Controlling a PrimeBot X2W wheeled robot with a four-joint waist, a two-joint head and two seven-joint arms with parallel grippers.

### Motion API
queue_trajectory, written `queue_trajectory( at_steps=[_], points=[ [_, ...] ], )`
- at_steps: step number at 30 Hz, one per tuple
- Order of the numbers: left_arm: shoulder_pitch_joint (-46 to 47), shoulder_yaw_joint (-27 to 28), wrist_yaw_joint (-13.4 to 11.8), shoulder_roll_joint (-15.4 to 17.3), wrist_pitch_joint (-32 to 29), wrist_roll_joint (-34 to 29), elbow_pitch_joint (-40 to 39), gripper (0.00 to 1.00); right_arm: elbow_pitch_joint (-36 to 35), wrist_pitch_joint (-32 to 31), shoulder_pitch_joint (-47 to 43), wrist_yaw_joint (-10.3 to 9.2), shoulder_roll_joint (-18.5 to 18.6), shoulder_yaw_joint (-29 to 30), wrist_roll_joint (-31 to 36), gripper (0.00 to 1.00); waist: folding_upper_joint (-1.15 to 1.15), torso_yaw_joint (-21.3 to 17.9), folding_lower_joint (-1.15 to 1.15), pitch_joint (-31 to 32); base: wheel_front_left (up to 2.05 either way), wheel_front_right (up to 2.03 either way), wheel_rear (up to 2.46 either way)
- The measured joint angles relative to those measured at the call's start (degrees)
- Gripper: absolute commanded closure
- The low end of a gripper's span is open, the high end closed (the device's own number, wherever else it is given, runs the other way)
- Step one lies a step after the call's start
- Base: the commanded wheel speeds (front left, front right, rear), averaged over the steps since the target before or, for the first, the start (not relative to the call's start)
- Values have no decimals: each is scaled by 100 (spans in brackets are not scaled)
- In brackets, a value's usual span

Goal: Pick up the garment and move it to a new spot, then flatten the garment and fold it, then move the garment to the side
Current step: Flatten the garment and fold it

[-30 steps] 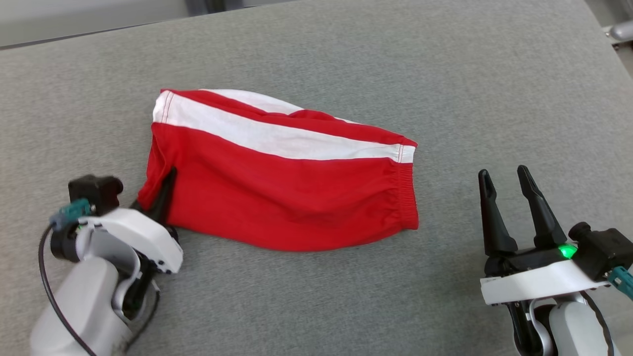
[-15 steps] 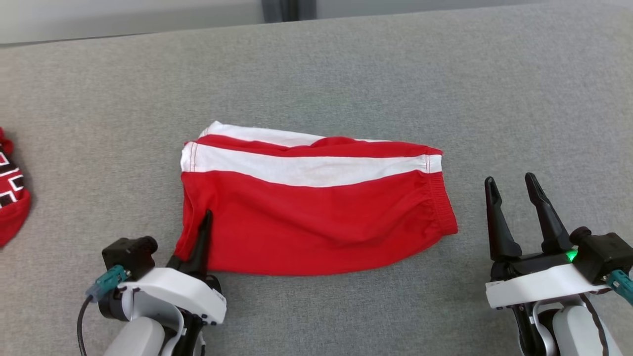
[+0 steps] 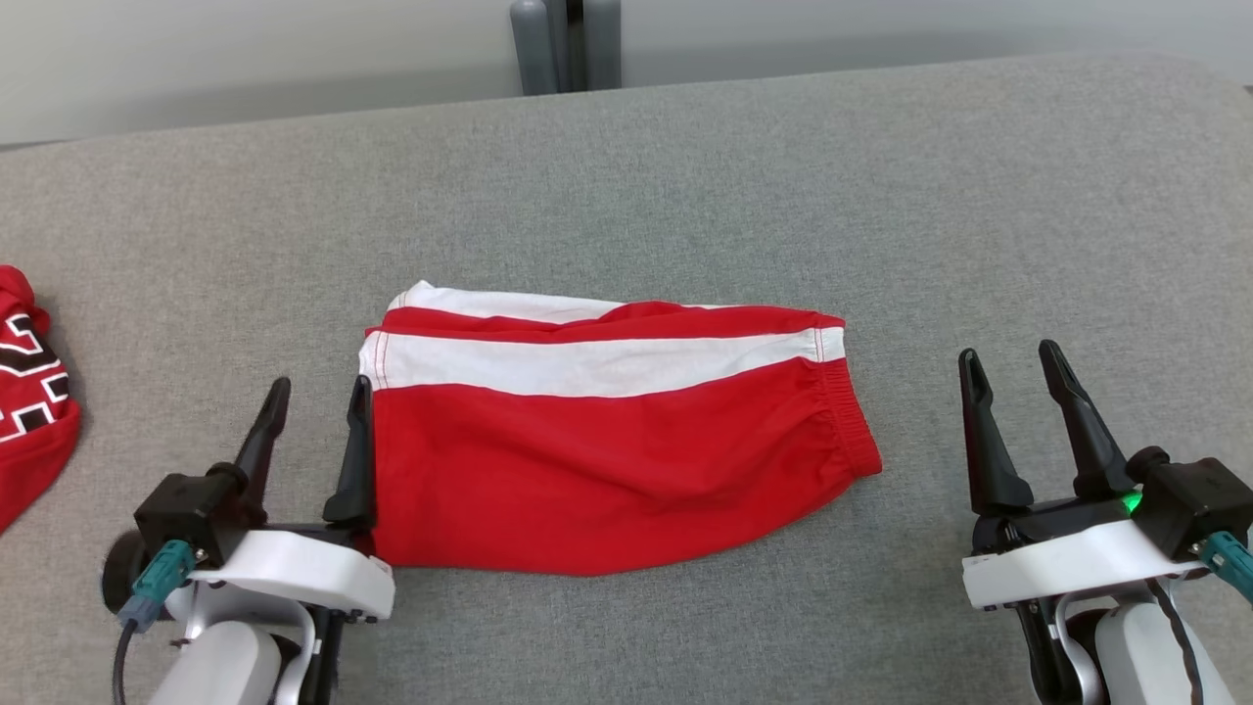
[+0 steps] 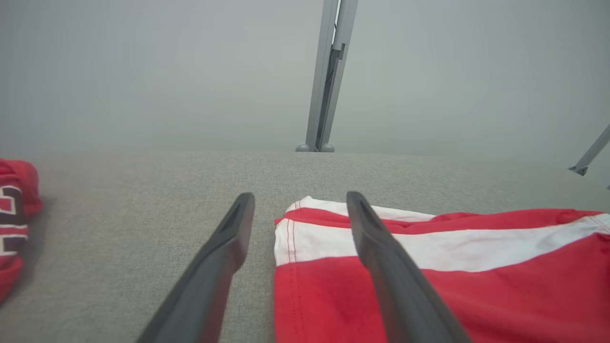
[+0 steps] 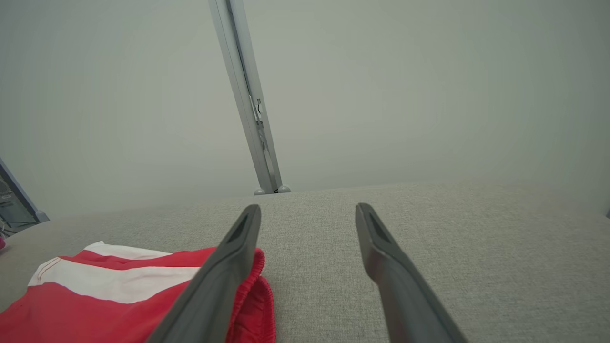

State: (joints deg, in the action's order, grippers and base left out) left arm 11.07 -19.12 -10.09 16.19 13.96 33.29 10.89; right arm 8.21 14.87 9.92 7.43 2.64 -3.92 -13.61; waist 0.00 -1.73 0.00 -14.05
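You have the shorts folded mid-surface, long axis left to right, waistband at the robot's right, white stripe on the far side; grey cloth surface, pale wall, a post behind; another red garment far left; left gripper spread astride the hem edge; right gripper spread, empty, near the waistband.

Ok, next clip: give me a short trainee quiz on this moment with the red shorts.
1. True or false: the left end effector is shut on the red shorts.
2. The stripe along the shorts is: A white, B blue, C black.
3. Which end effector sits beside the shorts' gathered edge, apart from it?
Key: 1 false, its jaws stand open at the shorts' left edge. 2 A. 3 the right end effector.
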Motion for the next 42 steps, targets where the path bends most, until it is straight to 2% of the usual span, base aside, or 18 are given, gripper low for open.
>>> queue_trajectory(
  at_steps=[8, 16, 20, 27, 35, 42],
  points=[
    [68, 137, -346, 452, 70, -720, -977, 0, -168, -62, -18, 0, 1, 23, 290, 0, 0, -12, 0, 208, 0, 0, 0],
    [-447, 275, -631, 824, 16, -972, -1674, 0, -283, -183, -301, 0, -2, 62, 461, 0, 0, -14, 0, 358, 0, 0, 0],
    [-692, 294, -778, 836, -53, -1006, -1906, 0, -361, -227, -436, 0, 0, 132, 469, 0, 0, 13, 0, 410, 0, 0, 0],
    [-840, 230, -864, 802, -159, -978, -1987, 0, -422, -275, -598, 0, 0, 191, 458, 0, 0, 46, 0, 507, 0, 0, 0],
    [-830, 170, -893, 820, -218, -1001, -2008, 0, -438, -320, -646, 0, 1, 180, 455, 0, 0, 56, 0, 504, 0, 0, 0],
    [-721, 107, -803, 803, -204, -967, -1916, 0, -270, -397, -517, 0, -1, 5, 463, 0, 0, 280, 0, 479, 0, 0, 0]
  ],
)
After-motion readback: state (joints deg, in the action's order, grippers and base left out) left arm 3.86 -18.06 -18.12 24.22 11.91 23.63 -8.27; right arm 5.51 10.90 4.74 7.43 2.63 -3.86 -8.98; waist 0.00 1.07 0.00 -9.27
